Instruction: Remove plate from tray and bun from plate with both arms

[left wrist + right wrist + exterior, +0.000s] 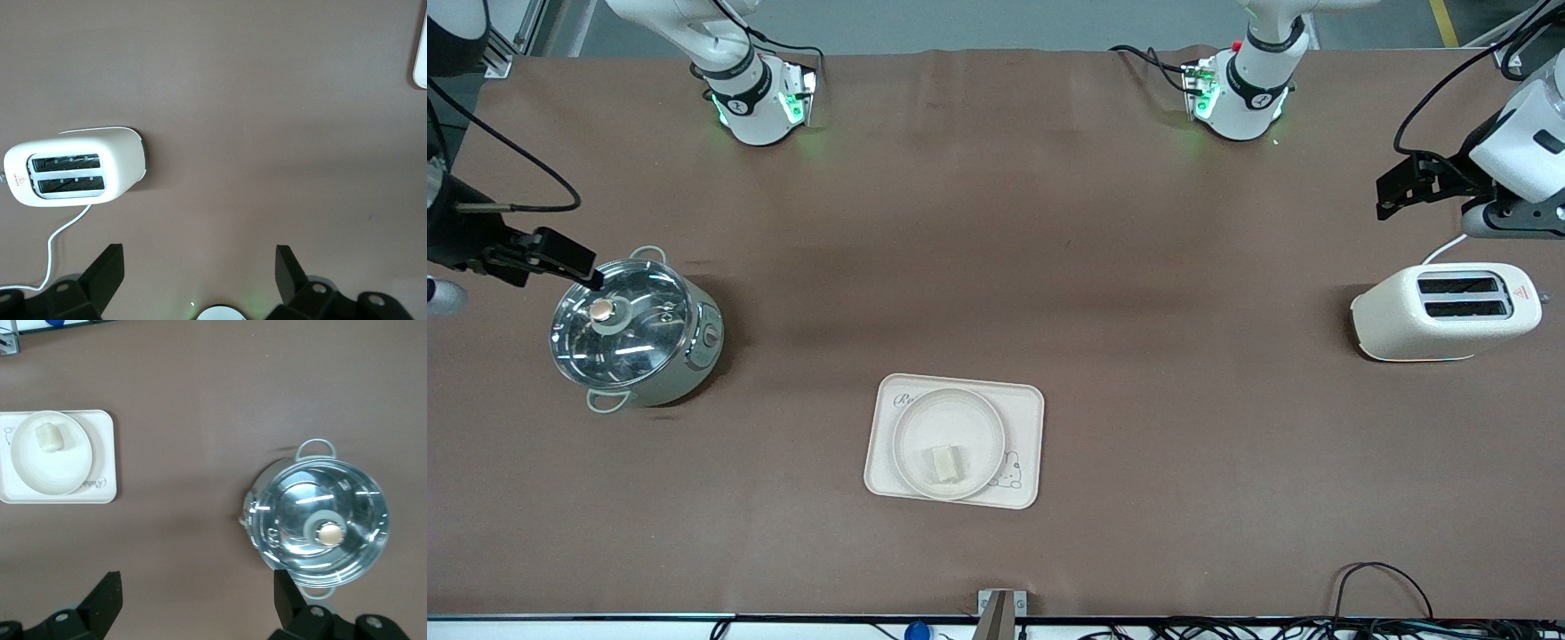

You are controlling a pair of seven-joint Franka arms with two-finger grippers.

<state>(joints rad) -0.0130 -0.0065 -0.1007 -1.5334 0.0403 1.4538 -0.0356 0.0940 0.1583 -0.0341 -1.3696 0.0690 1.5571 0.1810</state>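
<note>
The round cream plate [951, 418] lies on the rectangular tray [1023, 418], near the front camera at the table's middle. The small pale bun [947, 462] rests in the plate. The right wrist view shows the plate [33, 467], the bun [50, 438] and the tray [100, 453]. My right gripper [585, 267] hangs open and empty over the edge of the steel pot [636, 329], its fingers [110, 593] spread wide. My left gripper [1387, 191] hangs open and empty over bare table beside the toaster [1445, 311], and its fingers [110, 267] hold nothing.
The lidded pot [320, 527] stands toward the right arm's end of the table. The white two-slot toaster [73, 167], with its cord, stands toward the left arm's end. A corner of the tray [420, 63] shows in the left wrist view. Cables run along the table edge nearest the front camera.
</note>
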